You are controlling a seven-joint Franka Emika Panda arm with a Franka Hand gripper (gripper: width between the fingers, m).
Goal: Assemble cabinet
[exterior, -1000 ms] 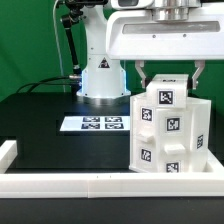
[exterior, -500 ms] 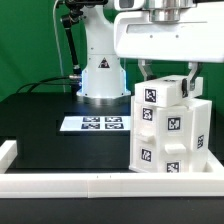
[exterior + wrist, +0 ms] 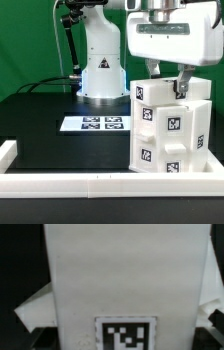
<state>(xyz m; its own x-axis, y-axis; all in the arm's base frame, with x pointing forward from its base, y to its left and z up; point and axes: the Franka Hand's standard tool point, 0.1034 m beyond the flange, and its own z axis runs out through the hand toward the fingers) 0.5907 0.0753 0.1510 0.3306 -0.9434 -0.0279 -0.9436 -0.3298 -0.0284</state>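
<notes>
Step in hand: fitting the top piece (image 3: 157, 93) onto the cabinet (image 3: 170, 135); this looks like a late stage, since the blocks already sit stacked in the shell.
Cabinet: stands at about 4 o'clock on the black table (image 3: 50, 125), just beside the white border rail (image 3: 110, 183) at 6 o'clock; several tags face the exterior camera.
Gripper (image 3: 166, 78): comes down from 12 o'clock over the cabinet top, its 2 fingers straddling the top piece and seemingly pinching it, though contact is partly hidden.
Wrist view: a broad white panel (image 3: 120, 274) with 1 tag (image 3: 126, 332) fills the picture; fingers not clear here.
Marker board (image 3: 92, 124): flat at about 9 o'clock of the cabinet, well apart.
Next move: likely keep turning the piece until it lines up with the cabinet, then release.
Risk: a tilt could jam it.
</notes>
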